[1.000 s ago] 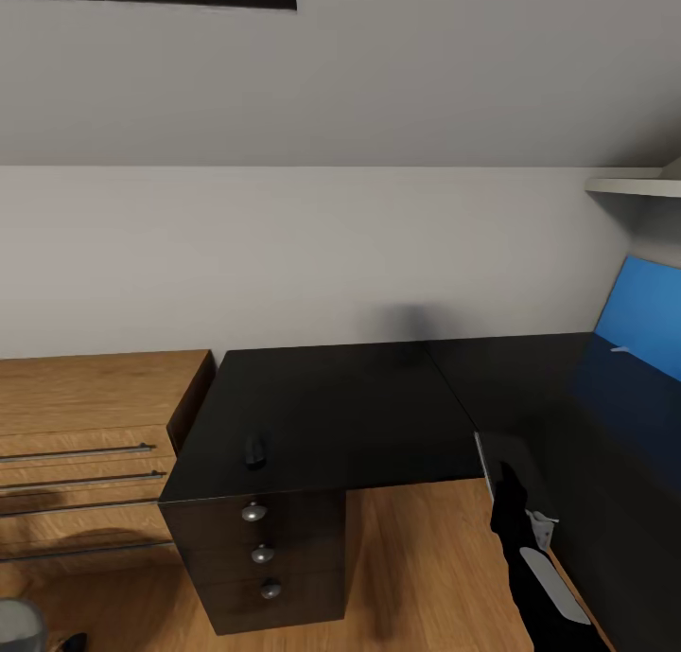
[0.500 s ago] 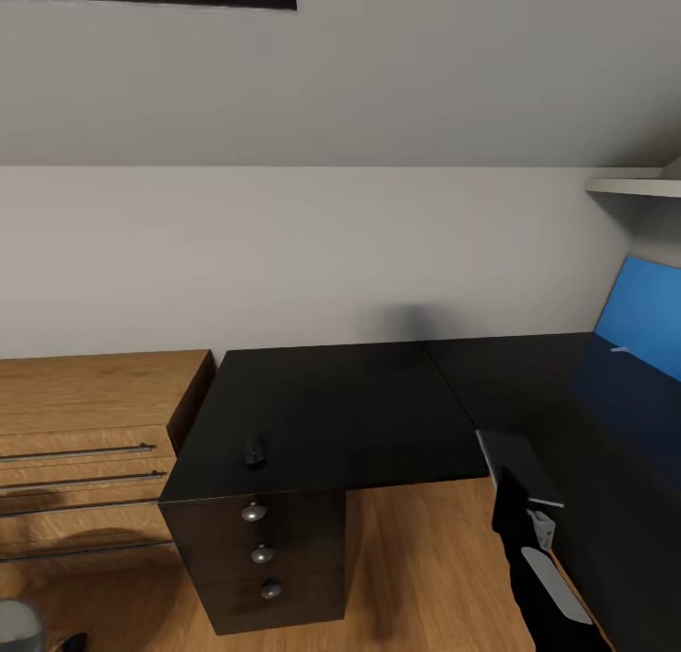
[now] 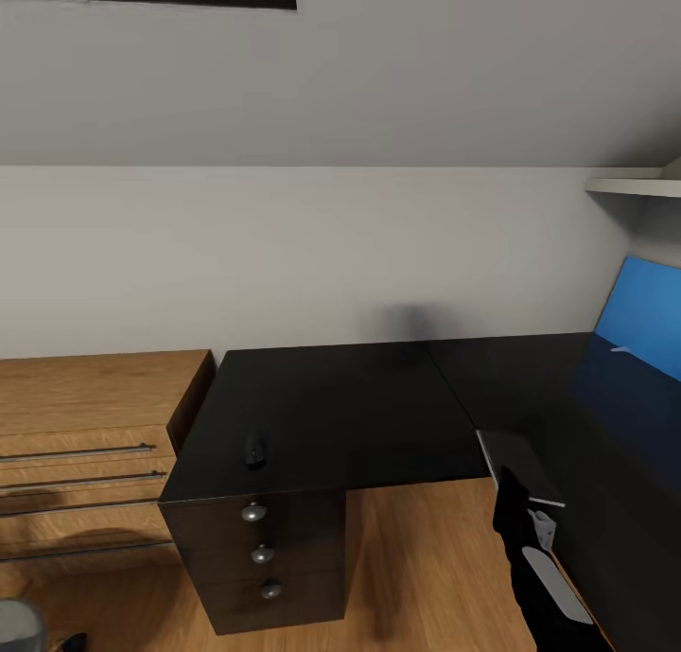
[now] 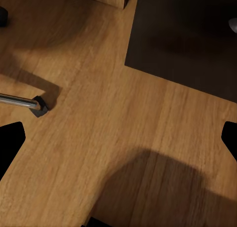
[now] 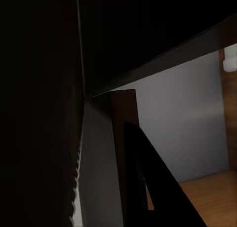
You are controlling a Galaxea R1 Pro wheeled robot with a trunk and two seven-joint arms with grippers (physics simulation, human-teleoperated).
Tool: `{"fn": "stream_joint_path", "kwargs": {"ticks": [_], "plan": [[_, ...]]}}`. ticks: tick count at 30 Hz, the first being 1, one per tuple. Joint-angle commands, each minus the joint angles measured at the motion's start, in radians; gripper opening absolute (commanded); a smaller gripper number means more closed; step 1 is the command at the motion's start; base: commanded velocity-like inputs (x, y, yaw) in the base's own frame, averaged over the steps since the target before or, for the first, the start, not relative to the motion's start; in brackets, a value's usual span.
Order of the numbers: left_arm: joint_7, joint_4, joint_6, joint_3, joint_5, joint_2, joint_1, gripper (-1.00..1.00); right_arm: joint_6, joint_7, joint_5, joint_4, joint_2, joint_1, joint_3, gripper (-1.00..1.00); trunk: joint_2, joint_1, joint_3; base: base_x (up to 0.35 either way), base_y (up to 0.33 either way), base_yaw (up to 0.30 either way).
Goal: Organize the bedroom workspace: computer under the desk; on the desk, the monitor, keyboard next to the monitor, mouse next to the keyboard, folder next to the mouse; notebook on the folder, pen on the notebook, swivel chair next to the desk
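The desk is shown with the notebook held at its inner corner and the mouse set near its front edge. The notebook is judged light, stiff and best gripped beside the spiral; the right gripper appears closed on its edge. The left gripper is spread wide and empty above the floor.

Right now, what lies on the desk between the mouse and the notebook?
In the head view, nothing: only bare glossy black desk top lies between the mouse and the notebook.

No text, label, brand, number or sign can be read on anything here.
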Motion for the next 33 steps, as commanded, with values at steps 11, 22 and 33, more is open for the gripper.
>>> {"fn": "stream_joint_path", "kwargs": {"ticks": [11,22,33], "plan": [[-0.004,0.001,-0.003,-0.008,0.011,0.000,-0.001,1.00,-0.002,0.007,-0.013,0.001,0.001,0.000,0.003,-1.00,0.000,0.000,-0.001,0.000,0.000,0.000],[-0.004,0.001,-0.004,-0.007,0.011,0.000,-0.001,1.00,-0.002,0.007,-0.015,0.003,0.004,0.000,0.003,-1.00,0.000,0.000,-0.001,0.000,0.000,0.000],[-0.004,0.001,-0.004,-0.006,0.011,0.002,-0.001,1.00,-0.002,0.006,-0.016,0.003,0.007,0.000,0.004,-1.00,0.077,-0.042,0.033,0.000,0.000,0.000]]}}
